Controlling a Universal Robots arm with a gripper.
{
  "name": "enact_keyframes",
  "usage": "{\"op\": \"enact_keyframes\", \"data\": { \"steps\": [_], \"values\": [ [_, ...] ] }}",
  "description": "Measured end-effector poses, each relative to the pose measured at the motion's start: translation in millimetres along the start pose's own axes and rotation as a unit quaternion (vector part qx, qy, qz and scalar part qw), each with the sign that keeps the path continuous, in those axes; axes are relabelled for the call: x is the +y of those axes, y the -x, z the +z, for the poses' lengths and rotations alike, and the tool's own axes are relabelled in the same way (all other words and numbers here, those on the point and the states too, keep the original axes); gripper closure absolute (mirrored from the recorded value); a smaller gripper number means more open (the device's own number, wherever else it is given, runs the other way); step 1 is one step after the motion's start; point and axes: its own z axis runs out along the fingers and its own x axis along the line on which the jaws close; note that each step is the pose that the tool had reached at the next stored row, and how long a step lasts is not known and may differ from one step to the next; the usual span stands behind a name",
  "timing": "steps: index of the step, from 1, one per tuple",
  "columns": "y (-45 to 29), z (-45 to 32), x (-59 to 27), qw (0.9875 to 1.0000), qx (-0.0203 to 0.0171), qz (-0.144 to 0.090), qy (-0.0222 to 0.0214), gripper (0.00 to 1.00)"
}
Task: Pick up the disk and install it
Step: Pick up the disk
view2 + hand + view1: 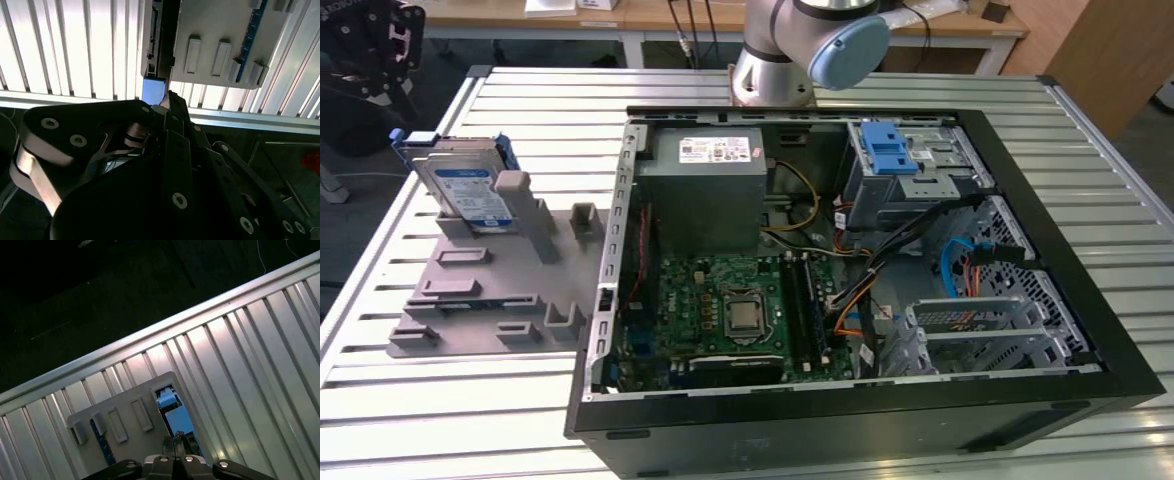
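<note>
Ribbed metal table; wooden desks behind; wooden cabinet at exterior view's right.

The disk stands upright in a grey holder, just beside the open computer case.

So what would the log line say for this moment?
gripper: shut, empty, close by disk | disk: upright in grey stand, not picked up | computer: open
</note>
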Motion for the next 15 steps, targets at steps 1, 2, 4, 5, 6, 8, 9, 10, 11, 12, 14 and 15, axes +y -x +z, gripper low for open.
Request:
{"op": "enact_keyframes", "data": {
  "steps": [1, 2, 4, 5, 6, 8, 9, 10, 11, 12, 14, 15],
  "values": [
    [0.0, 0.1, 0.0, 1.0, 0.0002, -0.006, -0.0001, 0.89],
    [0.0, 0.1, 0.0, 0.9999, 0.0004, -0.013, -0.0002, 0.89],
    [0.0, 0.2, 0.0, 0.9997, 0.0009, -0.026, -0.0004, 0.89],
    [0.0, 0.3, 0.0, 0.9994, 0.0011, -0.033, -0.0006, 0.89],
    [0.0, 0.3, 0.0, 0.9992, 0.0014, -0.041, -0.0007, 0.89],
    [0.0, 0.3, 0.0, 0.9983, 0.0021, -0.059, -0.0009, 0.89],
    [0.0, 0.4, 0.0, 0.9977, 0.0024, -0.068, -0.001, 0.89],
    [0.0, 0.4, 0.0, 0.9971, 0.0027, -0.076, -0.0011, 0.89],
    [0.0, 0.5, 0.0, 0.9965, 0.003, -0.084, -0.0013, 0.89],
    [0.0, 0.4, 0.0, 0.9959, 0.0032, -0.09, -0.0014, 0.89],
    [0.0, 0.4, 0.0, 0.9951, 0.0026, -0.098, -0.0044, 0.89],
    [0.0, 0.5, 0.2, 0.9949, 0.0016, -0.1, -0.0073, 0.89]
  ]
}}
